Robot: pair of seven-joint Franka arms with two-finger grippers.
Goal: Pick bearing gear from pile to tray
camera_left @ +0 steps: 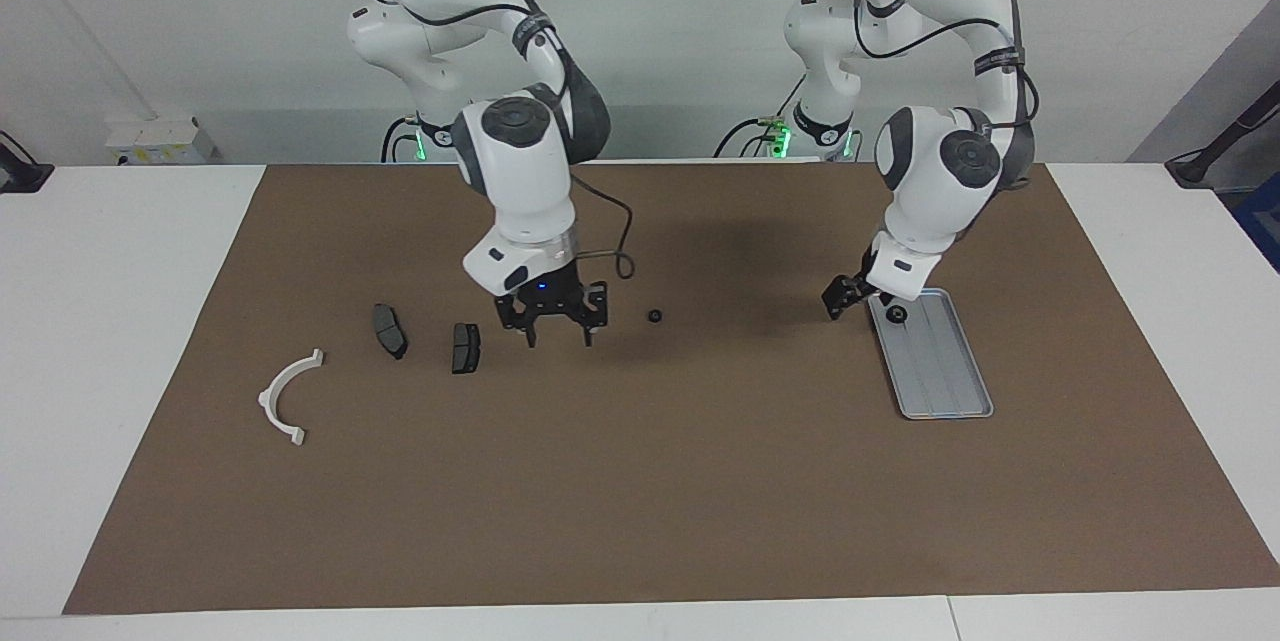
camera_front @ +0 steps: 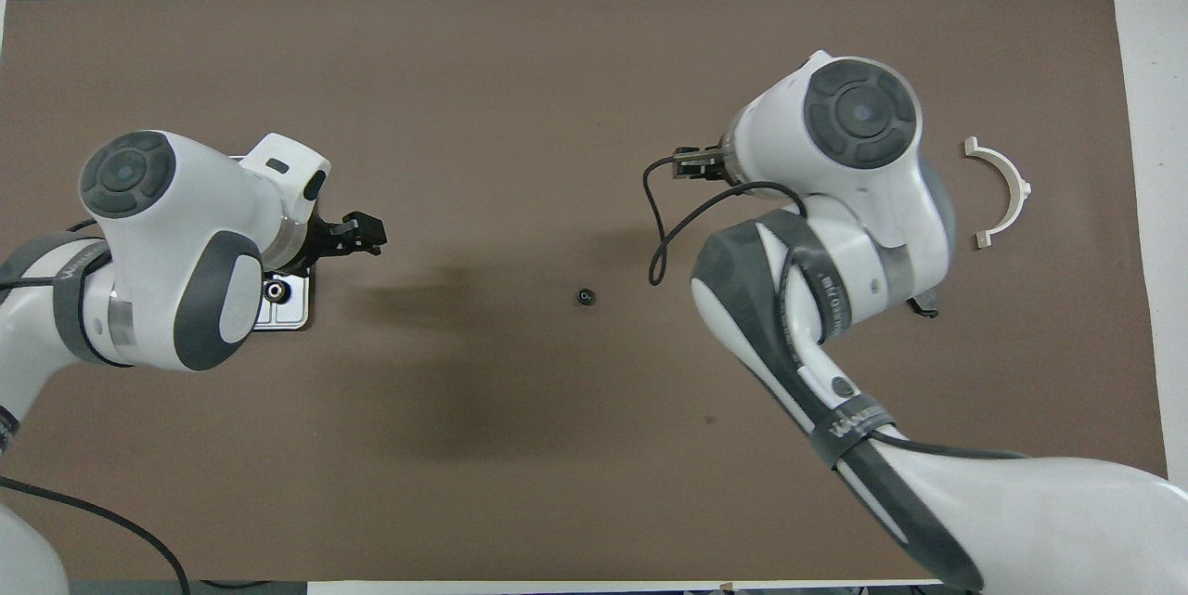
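Starting at the right arm's end of the table, a white bracket lies by itself, well apart from everything else. Next come two dark plates lying side by side, a little nearer the robots than the bracket. Just beside the second plate, the right tool hangs high over the brown mat. It points slightly off straight down with its fingers wide apart and nothing between them. Further along, a small black bearing gear sits alone on the mat, close to that tool and with no other part around it. Toward the left arm's end, the left tool points almost straight down over the corner of the tray nearest the robots. It looks spread and empty. A second gear lies in that corner, so one piece seems delivered. The loose gear looks like the next pick, and the left tool is the one to go for it. I would centre the tool over the gear so one finger lands on each side, then come straight down until the tips nearly meet the mat. A piece this small and round could roll or pop out of a skewed pinch, so it should close slowly. Then lift clear before carrying it across to the tray.
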